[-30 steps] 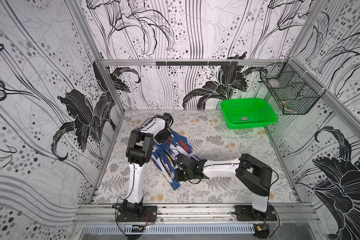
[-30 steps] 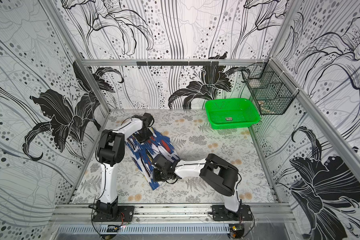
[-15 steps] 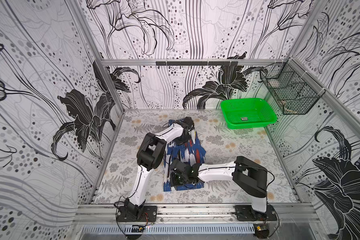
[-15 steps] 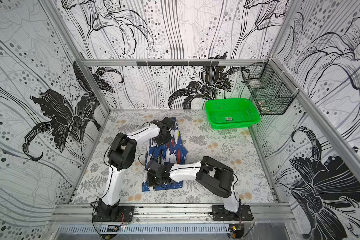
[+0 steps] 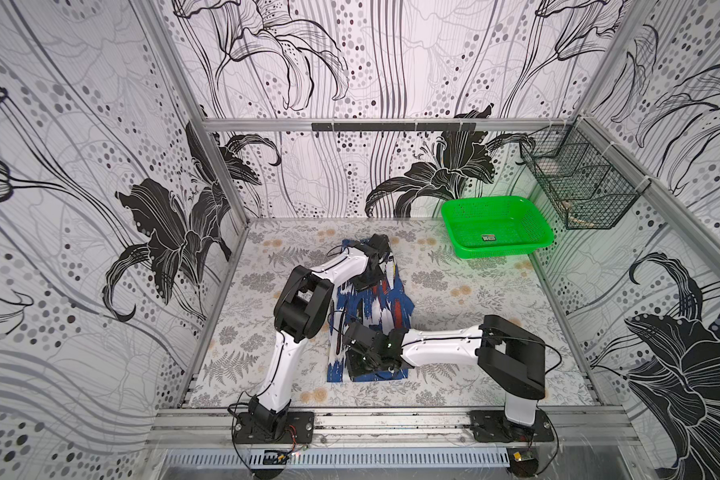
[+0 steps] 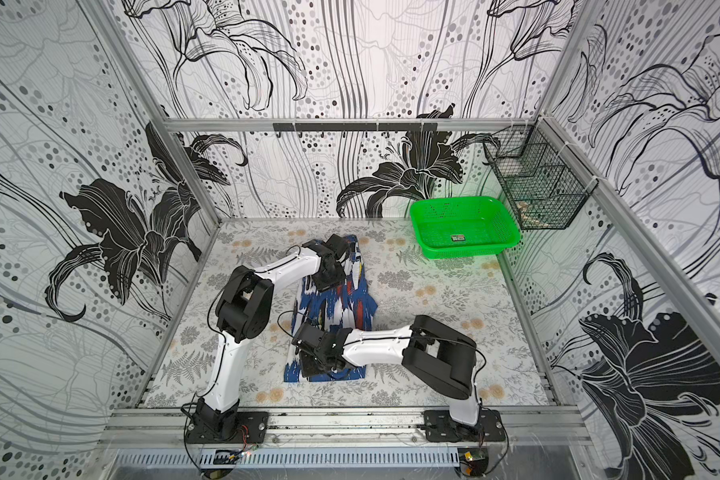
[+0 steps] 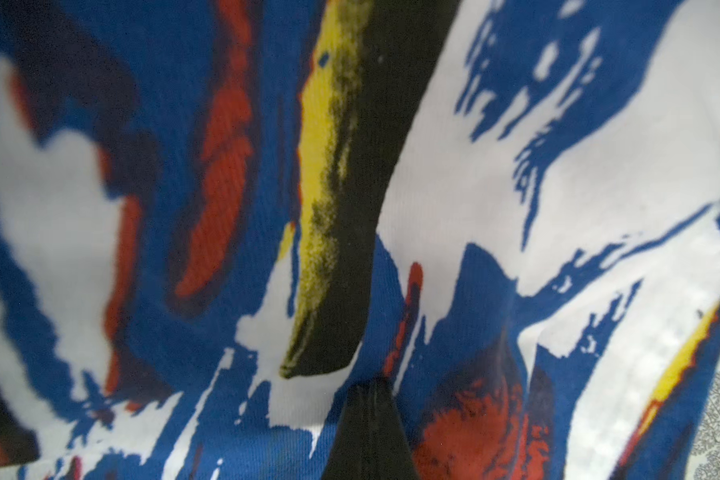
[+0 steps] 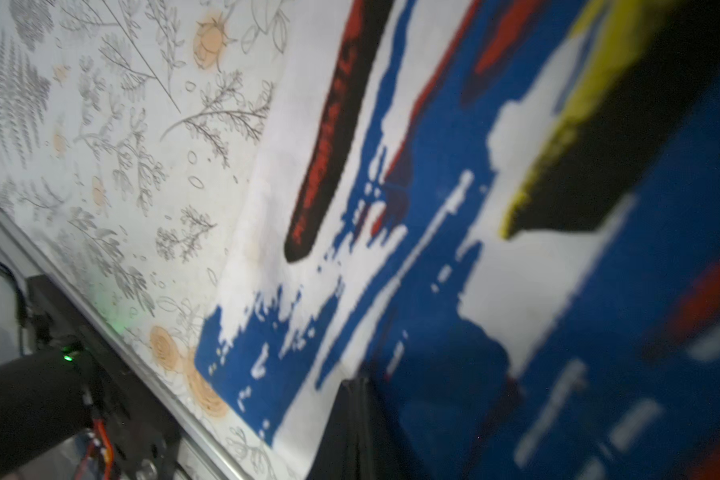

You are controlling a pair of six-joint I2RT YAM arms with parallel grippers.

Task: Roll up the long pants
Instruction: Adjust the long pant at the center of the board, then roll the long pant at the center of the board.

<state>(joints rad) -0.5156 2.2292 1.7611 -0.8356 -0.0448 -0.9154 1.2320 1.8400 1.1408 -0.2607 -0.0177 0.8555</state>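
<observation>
Whereas a second ago the long pants (image 5: 381, 307) lay slanted toward the left arm's side, they now stretch straight from front to back across the middle of the worktop (image 5: 454, 291). I judge them squared up for rolling, which has not begun. The left claw (image 5: 368, 282) is pinched shut on cloth at the far end; the right claw (image 5: 360, 368) rests on the near end, its jaws too hidden to tell.

One long pants (image 5: 385, 299); two baskets (image 5: 497, 249) (image 5: 582, 187); two arms (image 5: 304, 307) (image 5: 441, 345)
</observation>
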